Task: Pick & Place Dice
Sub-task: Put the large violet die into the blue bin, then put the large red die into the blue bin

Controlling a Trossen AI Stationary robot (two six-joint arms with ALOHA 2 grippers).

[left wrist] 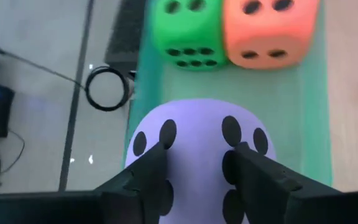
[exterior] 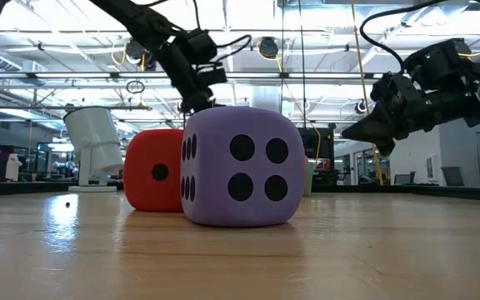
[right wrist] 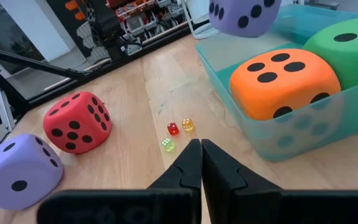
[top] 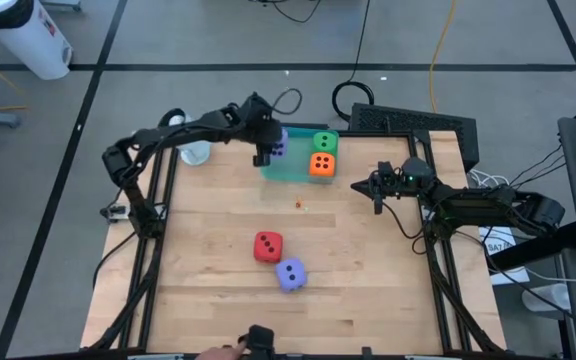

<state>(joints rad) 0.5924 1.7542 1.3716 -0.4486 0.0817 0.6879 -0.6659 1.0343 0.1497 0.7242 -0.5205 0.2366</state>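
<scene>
Left end effector (left wrist: 194, 165): clamped on a purple die (left wrist: 197, 134), held over the teal tray (top: 286, 170). Near worktop (top: 368, 290): second purple die (top: 290, 274) and red die (top: 268, 246), judged outstanding. Far tray: orange die (top: 321, 165) and green die (top: 325, 143) deposited. Right end effector (right wrist: 201, 163): clenched, empty.

Overhead camera looks straight down on the whole table (top: 218, 290); a table-height camera faces level across it, close to a purple die (exterior: 240, 167). The left wrist camera peers closely down into the teal tray (left wrist: 303, 112), shared with the right wrist's oblique view.
</scene>
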